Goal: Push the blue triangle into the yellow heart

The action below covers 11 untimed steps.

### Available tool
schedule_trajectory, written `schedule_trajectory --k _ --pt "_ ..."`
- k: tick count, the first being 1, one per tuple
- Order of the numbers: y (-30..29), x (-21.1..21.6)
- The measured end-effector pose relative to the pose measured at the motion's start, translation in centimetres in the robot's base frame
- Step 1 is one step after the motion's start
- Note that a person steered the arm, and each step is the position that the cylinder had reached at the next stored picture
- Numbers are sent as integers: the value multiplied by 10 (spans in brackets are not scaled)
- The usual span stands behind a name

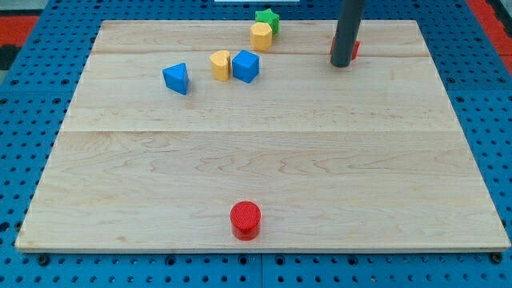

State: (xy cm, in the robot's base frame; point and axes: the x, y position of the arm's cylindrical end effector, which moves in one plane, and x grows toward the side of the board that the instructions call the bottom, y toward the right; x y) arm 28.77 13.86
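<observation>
The blue triangle [176,78] lies on the wooden board [264,184] at the upper left. The yellow heart [220,65] sits a short way to its right, apart from it, and touches a blue cube [246,66] on its own right side. My tip [342,64] is at the view's top right, far to the right of the blue triangle and the yellow heart. The rod stands right in front of a red block [354,49], most of which it hides.
A yellow cylinder-like block [261,36] stands at the top centre with a green block [268,18] just behind it. A red cylinder [246,219] sits near the bottom edge, centre. A blue pegboard surrounds the board.
</observation>
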Motion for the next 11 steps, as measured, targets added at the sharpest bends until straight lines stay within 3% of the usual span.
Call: schedule_trajectory --k 1,2,4,5,6,7,8,10,11 --pt "45 -9" --pt "26 59" --pt "-183 120" --pt "-320 133" --pt "-354 113" --pt "-338 92" --pt "-281 75" --pt "-264 42" --pt "-206 28"
